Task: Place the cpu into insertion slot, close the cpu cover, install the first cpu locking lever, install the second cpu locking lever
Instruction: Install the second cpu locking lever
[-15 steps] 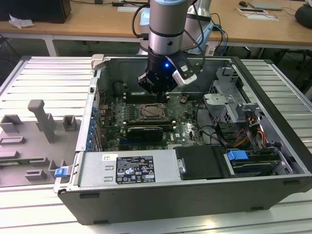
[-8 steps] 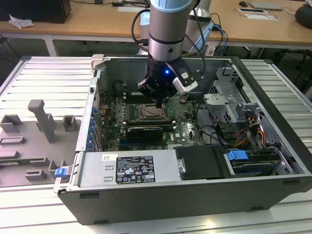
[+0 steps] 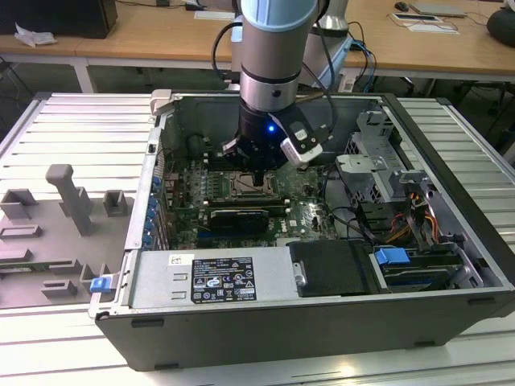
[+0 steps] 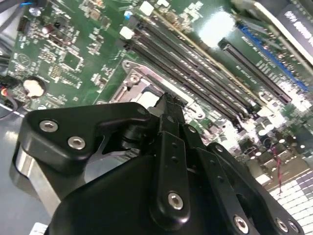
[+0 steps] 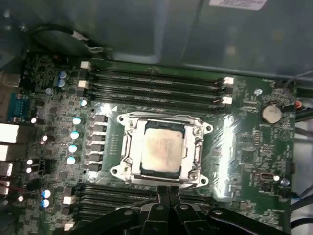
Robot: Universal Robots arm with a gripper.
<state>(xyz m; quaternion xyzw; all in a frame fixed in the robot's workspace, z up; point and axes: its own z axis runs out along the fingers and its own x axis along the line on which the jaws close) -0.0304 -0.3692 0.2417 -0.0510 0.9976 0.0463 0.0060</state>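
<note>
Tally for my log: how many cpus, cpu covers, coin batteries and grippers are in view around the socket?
cpu: 1
cpu cover: 1
coin battery: 1
gripper: 1
Total: 4

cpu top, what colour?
Silvery-beige metal, slightly mottled; the cpu shows best in the first wrist view.
</note>
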